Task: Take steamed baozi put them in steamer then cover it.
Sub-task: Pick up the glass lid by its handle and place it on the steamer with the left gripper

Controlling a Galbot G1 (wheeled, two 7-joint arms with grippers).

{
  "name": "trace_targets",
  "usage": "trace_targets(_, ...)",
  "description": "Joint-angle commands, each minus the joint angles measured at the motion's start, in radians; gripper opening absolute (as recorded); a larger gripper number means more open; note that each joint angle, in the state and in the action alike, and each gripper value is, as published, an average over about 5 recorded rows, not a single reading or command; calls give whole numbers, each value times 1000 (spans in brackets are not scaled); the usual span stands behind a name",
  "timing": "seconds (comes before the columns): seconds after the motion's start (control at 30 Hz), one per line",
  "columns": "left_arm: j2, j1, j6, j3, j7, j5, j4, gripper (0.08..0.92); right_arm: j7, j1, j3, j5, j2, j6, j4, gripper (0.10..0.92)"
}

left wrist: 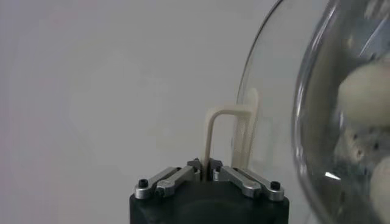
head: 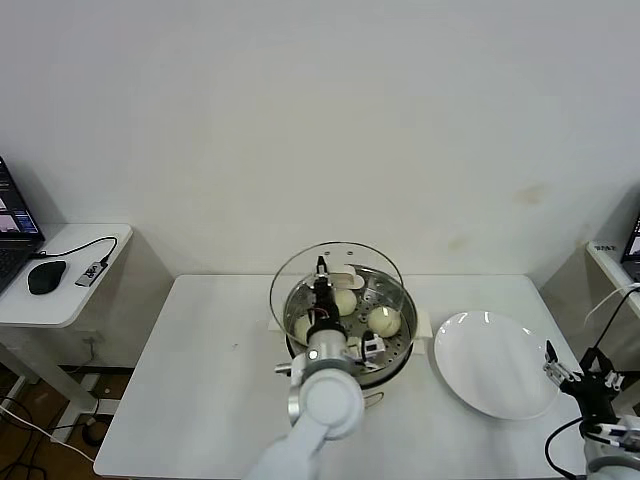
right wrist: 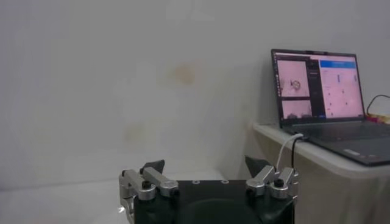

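The steamer [head: 401, 352], a shiny steel pot, stands mid-table. Three cream-white baozi [head: 384, 320] show on its perforated tray; my arm hides part of the tray. My left gripper [head: 321, 268] is shut on the cream handle [left wrist: 212, 128] of the clear glass cover [head: 296, 268], which it holds tilted just over the pot's far side. In the left wrist view my left gripper [left wrist: 206, 167] pinches the handle, with the cover [left wrist: 274, 85] and baozi [left wrist: 364, 91] beyond it. My right gripper [head: 582, 368] is open and empty at the table's right front corner.
A white plate [head: 495, 365] lies right of the steamer, with nothing on it. A side table at the left holds a mouse [head: 46, 276] and a cable. A laptop [right wrist: 317, 88] stands on a desk at the right.
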Motion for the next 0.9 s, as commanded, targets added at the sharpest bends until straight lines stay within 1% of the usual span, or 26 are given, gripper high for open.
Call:
trace_targets(0.03,-28,-33,43,81,5,4,56,145,0,6,-2,-5,2,0,-9,823)
trace_targets(0.2,-29,-32,44,85,6,-1,60,145,-2,6,-5,-10,3,2,-9,823)
trace_targets(0.6,-28,15,43,62,3,44,77,145,-3,8,-6,-16,7,4,-13,823)
trace_targets(0.9,-29,19,42,52,-1,55,92,145,-3,11,-8,-18,7,5,-17,823)
